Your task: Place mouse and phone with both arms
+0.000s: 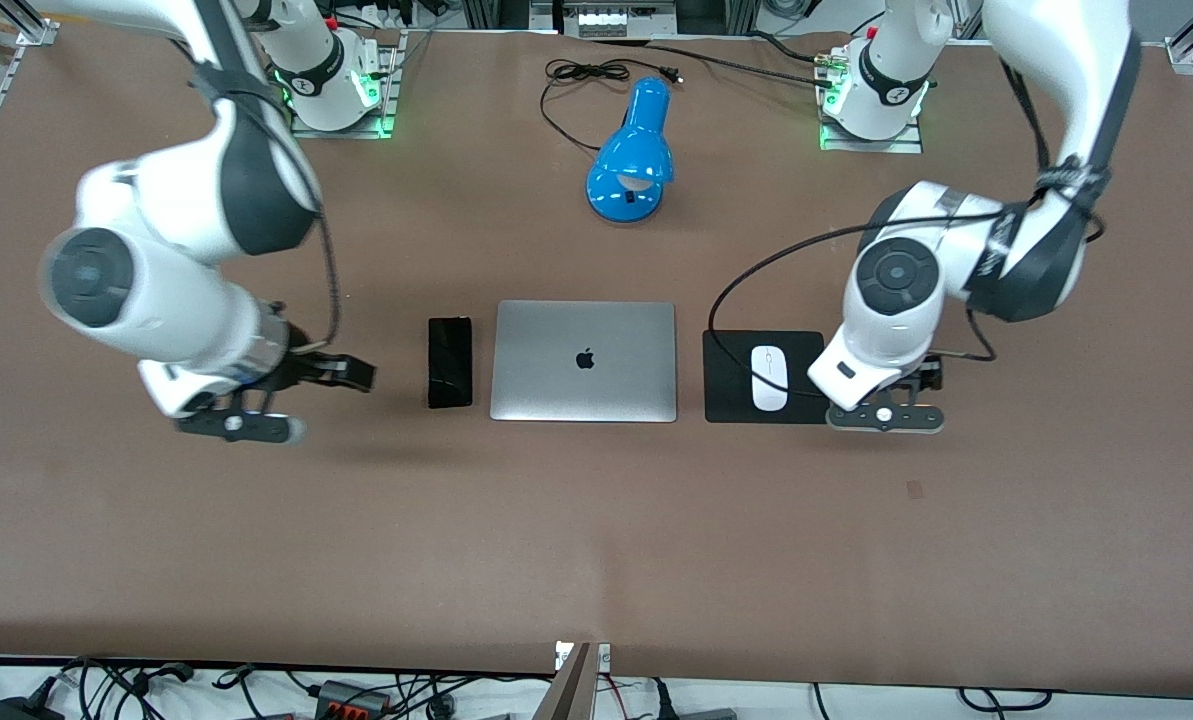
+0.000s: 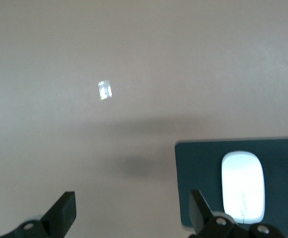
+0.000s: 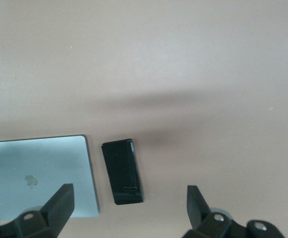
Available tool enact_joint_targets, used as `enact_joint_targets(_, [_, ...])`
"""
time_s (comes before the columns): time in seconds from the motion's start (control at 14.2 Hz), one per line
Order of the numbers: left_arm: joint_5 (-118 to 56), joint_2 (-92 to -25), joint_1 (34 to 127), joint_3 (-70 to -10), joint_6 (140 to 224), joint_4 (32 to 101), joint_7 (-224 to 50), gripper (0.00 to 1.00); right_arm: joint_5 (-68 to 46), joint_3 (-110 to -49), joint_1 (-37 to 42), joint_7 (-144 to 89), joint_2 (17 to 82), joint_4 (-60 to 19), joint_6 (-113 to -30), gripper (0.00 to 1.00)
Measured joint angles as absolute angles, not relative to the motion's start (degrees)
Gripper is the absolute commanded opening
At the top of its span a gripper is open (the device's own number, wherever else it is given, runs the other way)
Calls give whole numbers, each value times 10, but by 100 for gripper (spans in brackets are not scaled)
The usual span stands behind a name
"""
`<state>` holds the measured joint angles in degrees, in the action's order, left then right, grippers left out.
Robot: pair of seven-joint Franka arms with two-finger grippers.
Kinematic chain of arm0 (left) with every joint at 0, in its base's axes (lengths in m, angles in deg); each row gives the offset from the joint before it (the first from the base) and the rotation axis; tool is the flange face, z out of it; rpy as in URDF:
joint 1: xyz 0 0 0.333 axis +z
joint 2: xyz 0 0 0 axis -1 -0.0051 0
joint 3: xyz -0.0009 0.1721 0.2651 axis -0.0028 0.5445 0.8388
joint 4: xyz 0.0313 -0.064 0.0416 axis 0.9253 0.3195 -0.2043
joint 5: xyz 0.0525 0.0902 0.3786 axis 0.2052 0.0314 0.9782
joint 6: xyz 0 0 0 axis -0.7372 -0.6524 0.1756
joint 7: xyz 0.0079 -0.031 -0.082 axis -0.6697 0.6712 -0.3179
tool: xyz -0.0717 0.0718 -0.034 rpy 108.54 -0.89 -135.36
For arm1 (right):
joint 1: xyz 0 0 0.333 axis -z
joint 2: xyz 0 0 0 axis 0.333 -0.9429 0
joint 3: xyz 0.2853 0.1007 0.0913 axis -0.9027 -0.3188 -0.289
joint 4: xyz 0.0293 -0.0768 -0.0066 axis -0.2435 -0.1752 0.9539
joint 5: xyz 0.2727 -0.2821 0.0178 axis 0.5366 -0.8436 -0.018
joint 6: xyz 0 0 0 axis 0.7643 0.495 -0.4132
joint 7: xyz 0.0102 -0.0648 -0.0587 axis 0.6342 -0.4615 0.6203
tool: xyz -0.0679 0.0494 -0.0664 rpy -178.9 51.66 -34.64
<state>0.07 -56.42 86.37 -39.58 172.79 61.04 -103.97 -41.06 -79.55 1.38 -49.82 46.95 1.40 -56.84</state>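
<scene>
The white mouse (image 1: 769,377) (image 2: 242,186) lies on a black mouse pad (image 1: 731,395) (image 2: 198,163) beside the laptop, toward the left arm's end. My left gripper (image 1: 918,382) (image 2: 131,213) hangs open and empty over the table at the pad's edge, clear of the mouse. The black phone (image 1: 450,362) (image 3: 122,171) lies flat beside the laptop, toward the right arm's end. My right gripper (image 1: 348,375) (image 3: 129,206) is open and empty above the bare table, a short way from the phone and not touching it.
A closed silver laptop (image 1: 584,360) (image 3: 35,173) sits between phone and mouse pad. A blue desk lamp (image 1: 634,150) with a black cord (image 1: 581,75) lies farther from the front camera, between the arm bases. A small mark (image 1: 914,488) shows on the brown tabletop.
</scene>
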Motion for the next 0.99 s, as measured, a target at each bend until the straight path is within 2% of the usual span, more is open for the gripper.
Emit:
enact_joint_targets(0.21, [-101, -563, 866, -395, 1667, 533, -979, 100, -428, -781, 51, -410, 471, 55, -546, 100])
enact_joint_targets(0.35, [-141, -562, 887, -395, 1594, 484, -942, 100, -429, -769, 79, -381, 479, 68, -543, 100])
enact_joint_targets(0.49, [-156, -556, 911, -395, 1510, 427, -898, 100, -429, -777, 121, -347, 497, 70, -538, 100])
enact_joint_targets(0.64, [-164, -539, 924, -393, 1465, 399, -863, 100, -429, -803, 168, -318, 513, 69, -533, 100])
enact_joint_targets(0.85, [-191, -500, 922, -350, 1463, 416, -833, 100, -431, -825, 200, -305, 535, 56, -530, 100])
enact_joint_targets(0.99, [-239, -450, 899, -279, 1517, 479, -826, 100, -454, -831, 201, -301, 553, 40, -528, 100])
